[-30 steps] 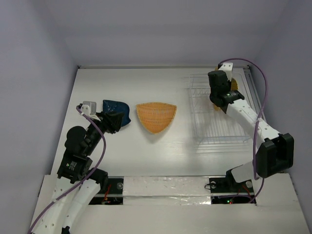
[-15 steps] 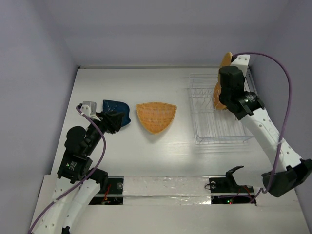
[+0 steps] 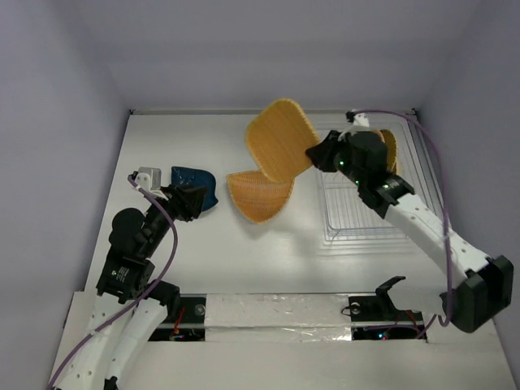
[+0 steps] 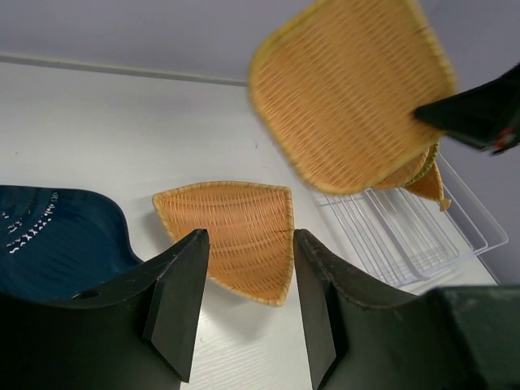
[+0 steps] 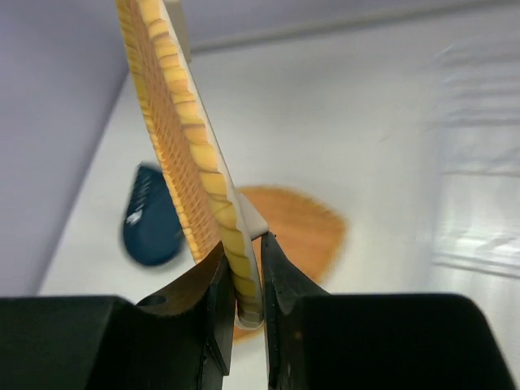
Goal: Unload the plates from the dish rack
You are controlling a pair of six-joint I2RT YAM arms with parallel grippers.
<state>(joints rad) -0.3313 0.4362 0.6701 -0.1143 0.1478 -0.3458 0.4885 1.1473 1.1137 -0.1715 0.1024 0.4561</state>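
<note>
My right gripper (image 3: 315, 154) is shut on the rim of a rounded-square orange plate (image 3: 279, 140), held tilted in the air left of the dish rack (image 3: 366, 213). The right wrist view shows that plate (image 5: 185, 134) edge-on, pinched between the fingers of the right gripper (image 5: 248, 280). A leaf-shaped orange plate (image 3: 258, 199) and a dark blue plate (image 3: 193, 182) lie on the table. More orange plate (image 3: 389, 149) stands at the rack's far end. My left gripper (image 3: 187, 203) hovers open by the blue plate, nothing between its fingers (image 4: 179, 301).
The white table is walled on the left, back and right. The wire rack (image 4: 406, 240) sits against the right wall. In the left wrist view the held plate (image 4: 349, 89) hangs above the leaf plate (image 4: 231, 236), with the blue plate (image 4: 57, 244) at left.
The right arm has lifted the rounded-square plate out of the rack and swung it left, over the table's middle. The left arm has stayed still.
</note>
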